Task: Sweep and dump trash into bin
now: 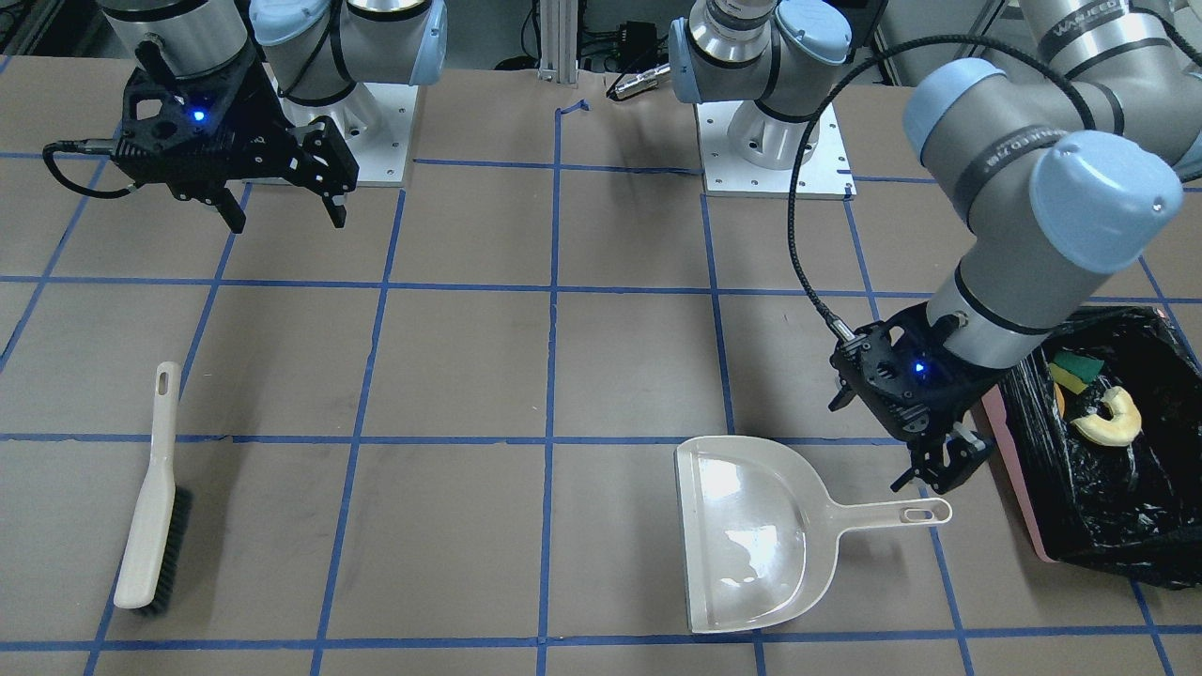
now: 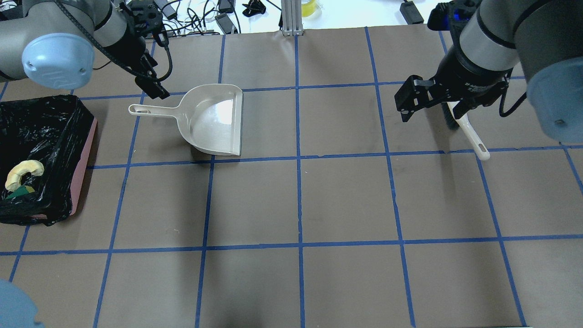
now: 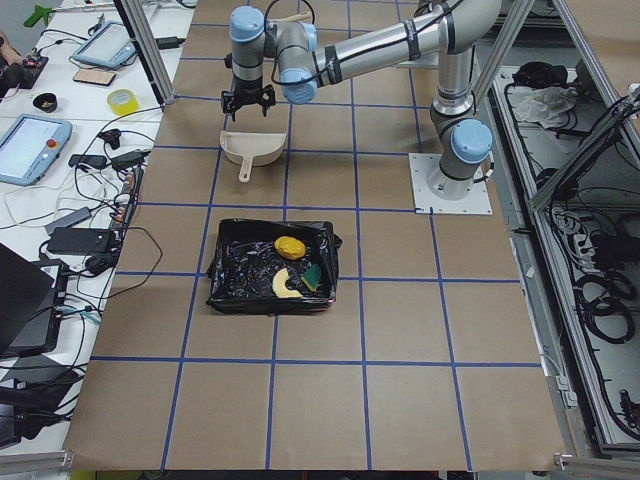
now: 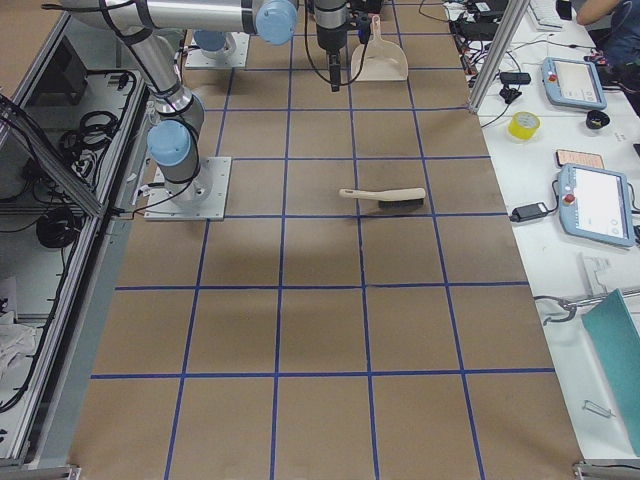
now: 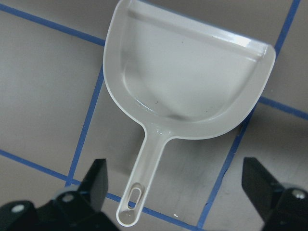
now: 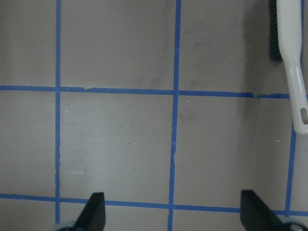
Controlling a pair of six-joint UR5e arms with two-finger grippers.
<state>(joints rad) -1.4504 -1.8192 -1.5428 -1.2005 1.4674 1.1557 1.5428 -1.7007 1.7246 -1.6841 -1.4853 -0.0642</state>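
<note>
Brown paper gridded with blue tape covers the bench (image 1: 470, 357), and no litter shows on it in any view. All three pieces of trash lie inside the bin (image 2: 84, 168). The curved tan croissant-like piece (image 1: 1108, 418) sits beside the yellow sponge wedge (image 1: 1075, 369) with its green backing. The golden-brown lump (image 3: 289, 246) shows fully only in the left-side view, a little apart from the other two on the black liner.

Just beside the bin's pink wall, the cream dustpan (image 1: 751, 535) lies flat on the bench. Its scoop is empty and its handle points toward the bin. The left claw (image 1: 942, 467) hangs over the handle's end with its fingers spread wide; it grips nothing and is clear of the plastic. At the far end, the brush (image 1: 150, 507) rests on the bench. The right claw (image 1: 286, 218) is raised near it, also spread and empty.

By this layout, the sweeping and dumping look finished, and the step in hand seems to be the close of the job, with both tools set down. The next move would ask little: lift the left arm straight up, so a finger does not catch the handle or the liner, then draw both arms back.
</note>
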